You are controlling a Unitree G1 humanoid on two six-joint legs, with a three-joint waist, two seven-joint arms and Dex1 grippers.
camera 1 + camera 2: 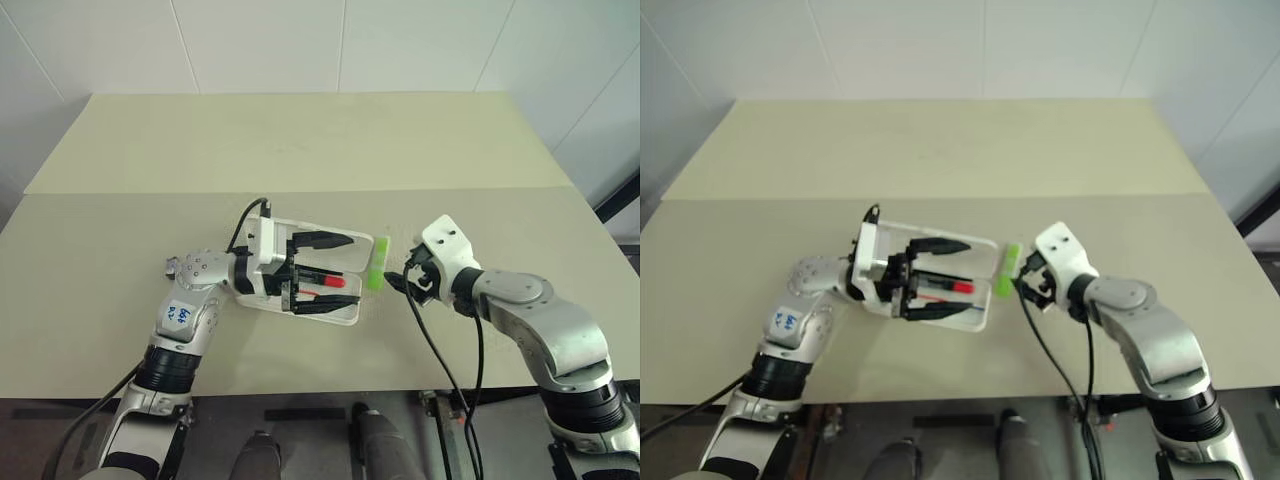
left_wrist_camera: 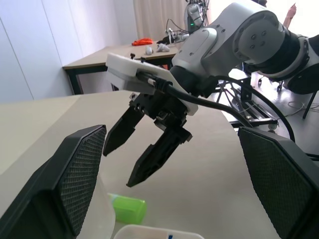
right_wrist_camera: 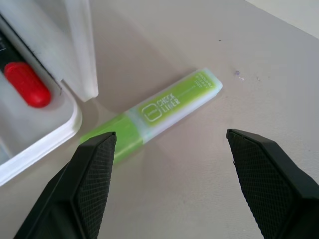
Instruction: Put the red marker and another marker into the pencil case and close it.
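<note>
The white pencil case (image 1: 352, 315) lies open on the table, left of middle. The red marker (image 1: 335, 283) rests in its tray, and its red end (image 3: 27, 84) also shows in the right wrist view. The other marker, a lime-green highlighter (image 1: 376, 264), lies flat on the table just right of the case, labelled side up (image 3: 164, 112). My left gripper (image 1: 325, 272) hovers over the case, open and pointing right, with nothing between its fingers. My right gripper (image 1: 397, 281) is open just right of the highlighter, its fingertips (image 3: 94, 184) above the table and still short of it.
The beige table (image 1: 300, 150) has a seam running across behind the case, with bare surface beyond it. Black cables (image 1: 440, 360) hang from my right wrist over the front edge. A wall stands behind the table's far edge.
</note>
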